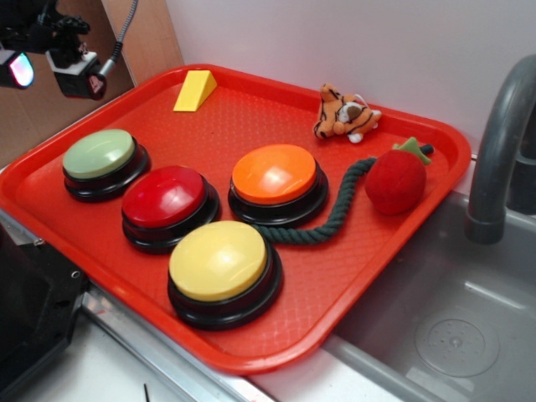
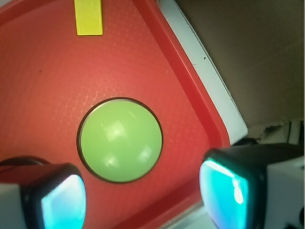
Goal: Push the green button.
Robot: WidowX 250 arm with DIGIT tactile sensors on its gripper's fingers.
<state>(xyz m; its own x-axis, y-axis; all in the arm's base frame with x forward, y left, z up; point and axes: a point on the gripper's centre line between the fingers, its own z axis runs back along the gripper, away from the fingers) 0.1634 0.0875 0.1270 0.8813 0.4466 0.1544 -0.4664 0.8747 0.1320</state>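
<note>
From the exterior view, the gripper (image 1: 50, 67) hangs high above the red tray's (image 1: 394, 260) left corner, with the green button (image 1: 99, 154) below it, just beside the red button (image 1: 164, 197). A drifting descent could clip that neighbour instead. A grey sink (image 1: 452, 335) adjoins the tray.

At the wrist, the fingers (image 2: 57, 198) stand apart, holding nothing (button (image 2: 120, 140) visible between and beyond them). One pad sits over the tray rim (image 2: 190, 95), so a skewed drop could snag there.
</note>
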